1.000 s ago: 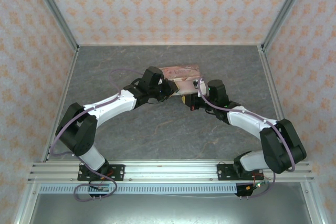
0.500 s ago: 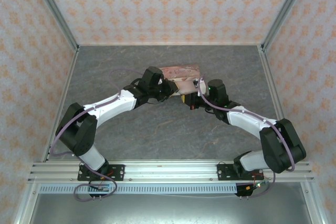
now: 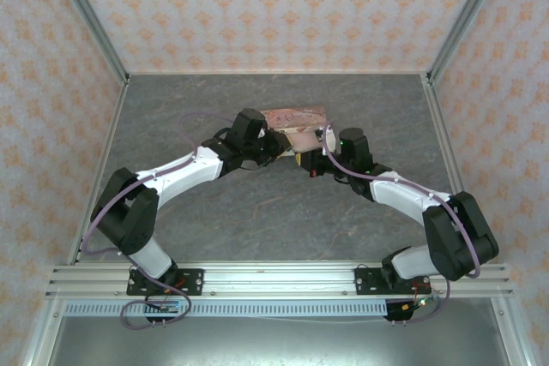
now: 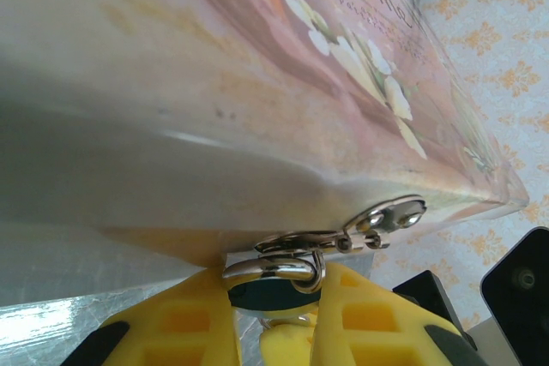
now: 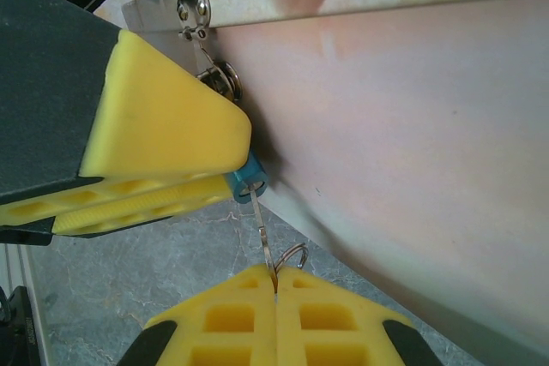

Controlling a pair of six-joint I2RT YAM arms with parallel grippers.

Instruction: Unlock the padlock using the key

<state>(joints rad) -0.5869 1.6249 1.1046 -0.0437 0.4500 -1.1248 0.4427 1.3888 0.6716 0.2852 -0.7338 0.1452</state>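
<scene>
since a second ago the right arm's wrist has crept a touch toward the tin, while the left arm has hardly shifted. the padlock [image 5: 249, 179] is a tiny blue-teal block, far smaller than the tin. its thin silvery shackle [image 4: 276, 268] is hooked through the metal hasp [image 4: 377, 225] on the tin's near side. the left claw [image 4: 274, 308] is closed on the padlock, with the small body pinched between the tips of its yellow fingers [image 5: 163, 147]. a slim silvery key [image 5: 264, 237] runs from the padlock's underside to the right claw [image 5: 276, 287]. that claw is pressed shut on the key's head, and a wire key ring [image 5: 293, 255] pokes out beside the fingertips. the key's tip meets the blue body, but i cannot tell how deep it sits. the tin [image 3: 294, 117] is pink with pale flowers on its lid. it rests near the middle of the grey counter [image 3: 257, 212], and both arms reach in to its near edge.
</scene>
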